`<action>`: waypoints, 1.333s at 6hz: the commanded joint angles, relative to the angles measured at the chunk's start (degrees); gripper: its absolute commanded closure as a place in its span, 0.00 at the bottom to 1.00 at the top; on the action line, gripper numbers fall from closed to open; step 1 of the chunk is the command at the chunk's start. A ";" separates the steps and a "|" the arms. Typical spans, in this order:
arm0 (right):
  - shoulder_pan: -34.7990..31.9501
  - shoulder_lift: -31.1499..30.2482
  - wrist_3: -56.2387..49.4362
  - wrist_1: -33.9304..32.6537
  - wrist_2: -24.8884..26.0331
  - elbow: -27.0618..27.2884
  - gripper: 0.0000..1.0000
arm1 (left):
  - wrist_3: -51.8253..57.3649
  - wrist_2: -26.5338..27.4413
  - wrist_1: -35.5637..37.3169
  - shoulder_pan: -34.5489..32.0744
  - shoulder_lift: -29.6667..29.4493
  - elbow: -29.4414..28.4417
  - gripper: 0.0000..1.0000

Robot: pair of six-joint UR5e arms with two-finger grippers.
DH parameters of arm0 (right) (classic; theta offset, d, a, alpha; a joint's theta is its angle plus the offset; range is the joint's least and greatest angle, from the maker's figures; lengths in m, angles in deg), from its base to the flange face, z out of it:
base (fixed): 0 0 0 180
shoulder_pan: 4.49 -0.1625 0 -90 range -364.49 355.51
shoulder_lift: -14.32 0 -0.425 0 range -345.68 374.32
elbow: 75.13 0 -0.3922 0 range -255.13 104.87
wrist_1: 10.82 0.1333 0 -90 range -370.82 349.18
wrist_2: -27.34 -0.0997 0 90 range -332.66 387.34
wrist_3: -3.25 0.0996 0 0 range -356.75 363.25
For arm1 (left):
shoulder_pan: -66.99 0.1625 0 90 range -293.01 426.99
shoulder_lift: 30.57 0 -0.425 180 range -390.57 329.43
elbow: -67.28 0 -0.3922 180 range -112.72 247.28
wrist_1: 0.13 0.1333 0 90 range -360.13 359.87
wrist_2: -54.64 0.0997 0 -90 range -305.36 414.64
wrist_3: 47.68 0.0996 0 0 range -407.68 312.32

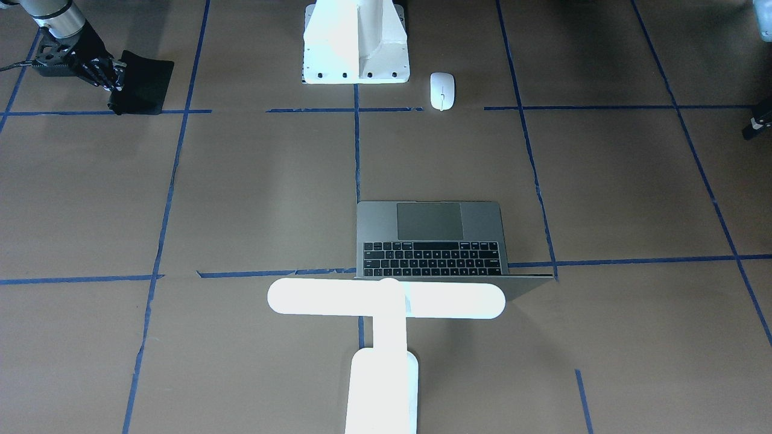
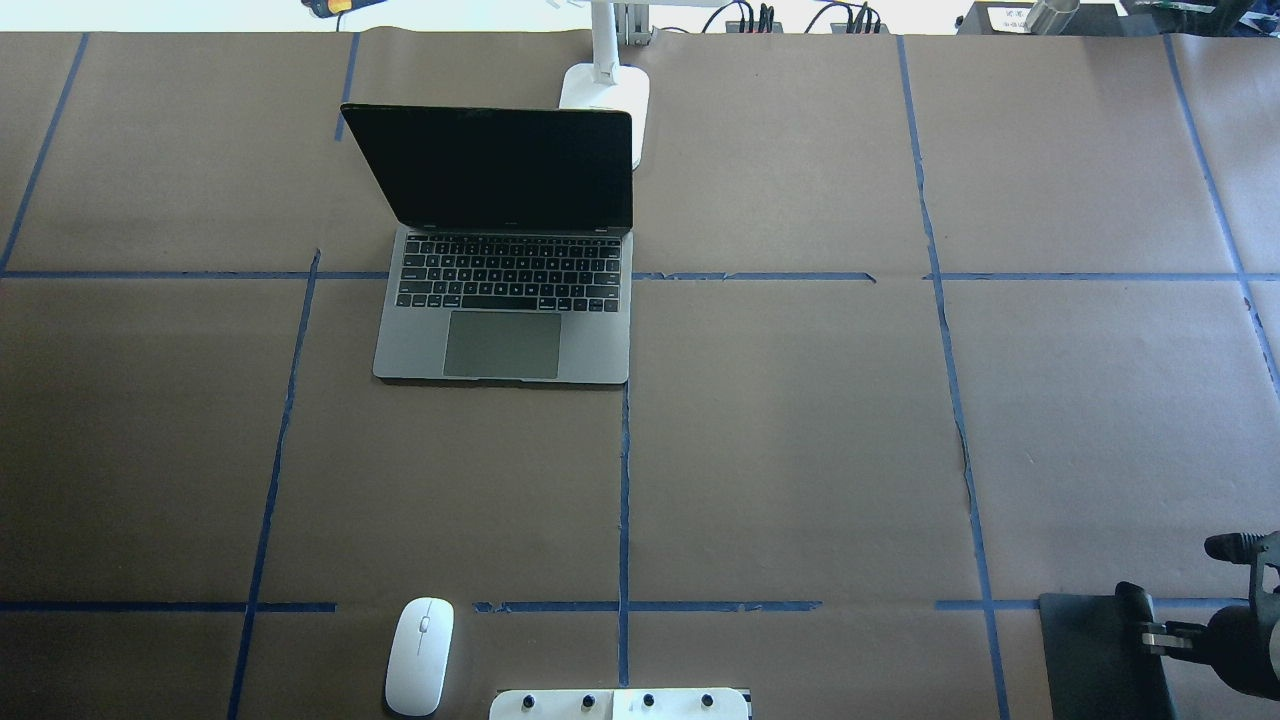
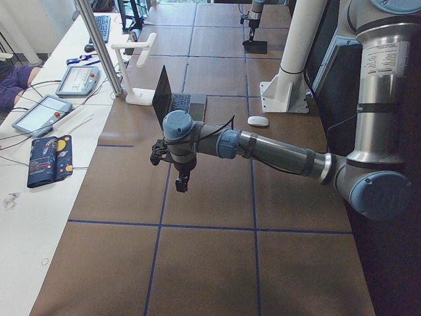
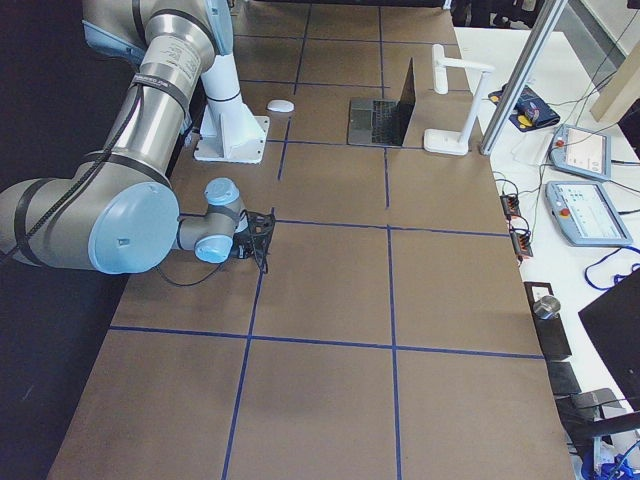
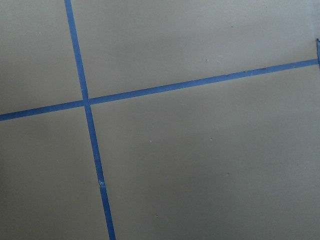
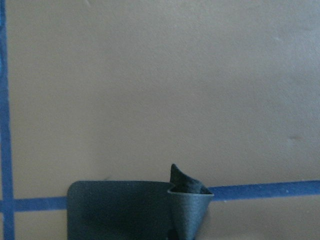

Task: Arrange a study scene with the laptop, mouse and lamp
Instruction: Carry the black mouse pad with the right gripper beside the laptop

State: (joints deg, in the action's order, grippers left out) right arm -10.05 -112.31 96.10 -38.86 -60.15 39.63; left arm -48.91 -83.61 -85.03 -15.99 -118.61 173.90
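Note:
The open grey laptop [image 1: 431, 241] [image 2: 505, 310] stands mid-table with a dark screen. The white lamp [image 1: 386, 301] stands just behind its lid, base [image 2: 605, 95] at the far edge. The white mouse [image 1: 442, 90] [image 2: 420, 655] lies near the robot's base, untouched. My right gripper [image 1: 114, 84] [image 2: 1150, 630] is shut on the edge of a black mouse pad [image 1: 142, 84] [image 6: 120, 210], whose pinched edge curls up. My left gripper [image 3: 179, 179] hangs above bare table far from all things; only a sliver of it shows at the front view's right edge [image 1: 757, 123], and I cannot tell its state.
The white flared pedestal [image 1: 356, 48] [image 2: 620, 705] stands at the robot's side next to the mouse. Blue tape lines grid the brown table cover. Teach pendants [image 3: 75, 79] and cables lie on a white bench beyond the far edge.

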 commanded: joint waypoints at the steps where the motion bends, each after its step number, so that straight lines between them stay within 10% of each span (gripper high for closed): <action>1: -9.06 5.14 -0.03 0.00 -2.93 0.64 1.00 | -0.08 -0.09 0.00 0.01 -0.03 0.08 0.00; 3: -19.52 13.13 -0.12 -2.26 -10.56 0.02 1.00 | -0.08 -0.09 0.00 0.01 -0.03 0.17 0.00; 6: -25.97 40.58 -0.56 -31.27 -12.62 -0.77 1.00 | -0.08 -0.09 0.00 0.01 -0.03 0.17 0.00; 8: -28.79 58.60 -0.30 -36.73 -12.53 -13.77 1.00 | -0.08 -0.09 0.00 0.10 -0.11 0.17 0.00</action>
State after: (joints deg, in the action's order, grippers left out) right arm -37.56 -62.80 95.64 -73.25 -72.69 33.05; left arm -49.00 -83.70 -85.03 -15.92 -118.66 174.07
